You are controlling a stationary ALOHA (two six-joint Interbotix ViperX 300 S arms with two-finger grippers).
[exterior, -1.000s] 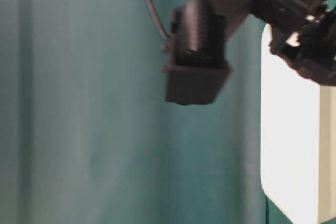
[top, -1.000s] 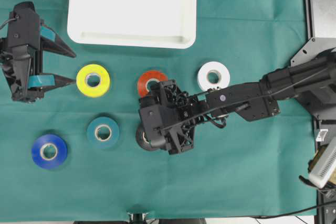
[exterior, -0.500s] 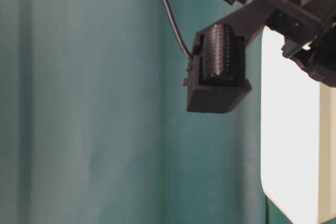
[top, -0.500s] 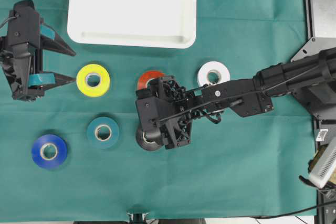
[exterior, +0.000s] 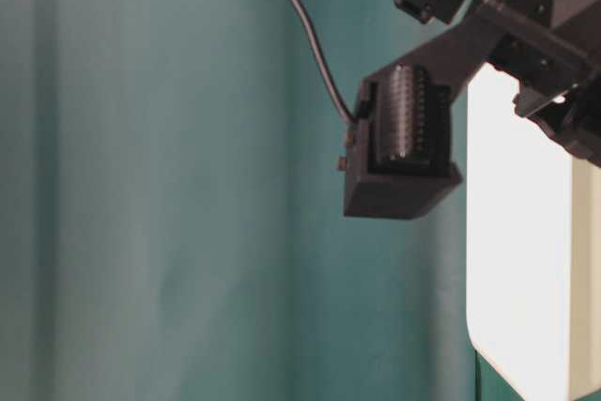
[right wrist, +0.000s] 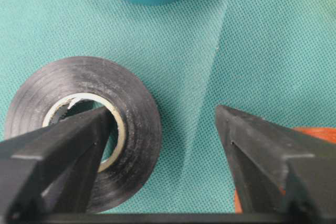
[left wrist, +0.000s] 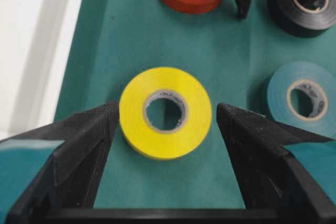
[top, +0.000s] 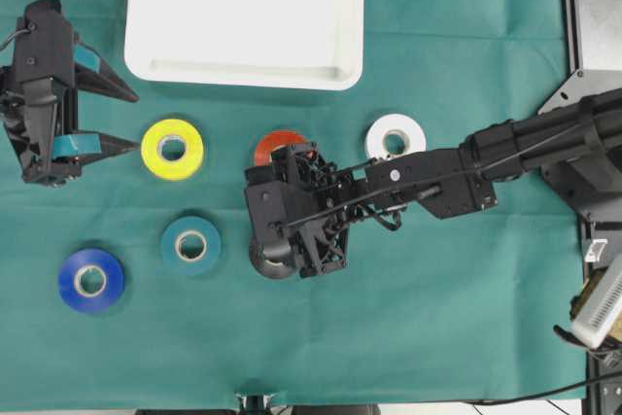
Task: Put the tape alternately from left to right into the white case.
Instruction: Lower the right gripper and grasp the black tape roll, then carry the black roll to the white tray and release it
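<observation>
My right gripper (right wrist: 163, 124) had just begun closing on the black tape (right wrist: 79, 129), one finger in its hole, not yet squeezing, while my left gripper (left wrist: 163, 124) stayed wide open.

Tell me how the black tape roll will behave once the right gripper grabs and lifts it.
The black tape roll lies flat on the green cloth, so it probably won't roll while being gripped. One of the right gripper's jaws sits in its core, one outside; pinched by one wall, it may hang tilted. It looks small and stiff, likely light, with a smooth, perhaps slippery side.
</observation>
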